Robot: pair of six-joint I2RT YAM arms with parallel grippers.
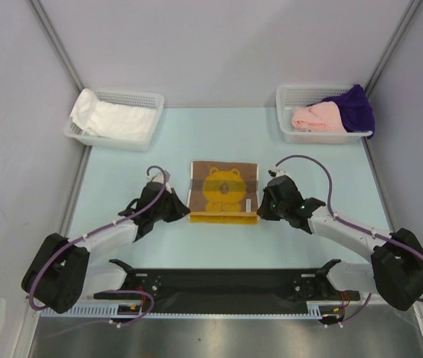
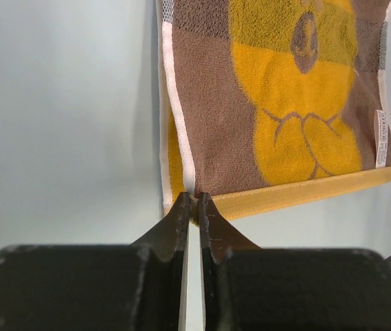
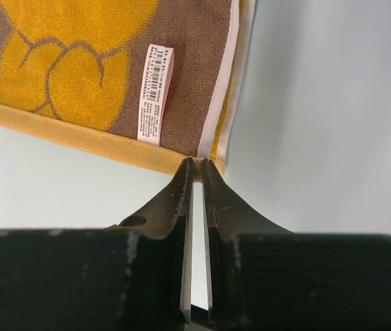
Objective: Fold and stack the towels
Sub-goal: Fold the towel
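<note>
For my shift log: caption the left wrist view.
Left gripper pinching the near left corner of the brown-and-yellow towel.

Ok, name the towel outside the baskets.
The brown towel with the yellow bear, out on the table; the white towel, pink towel and purple towel are in baskets.

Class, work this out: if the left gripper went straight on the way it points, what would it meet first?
The brown towel: the left gripper is shut on its near corner, so it would likely push into that cloth.

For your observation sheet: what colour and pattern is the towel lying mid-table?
Brown towel with a yellow bear, yellow hem; top external view shows it best.
</note>
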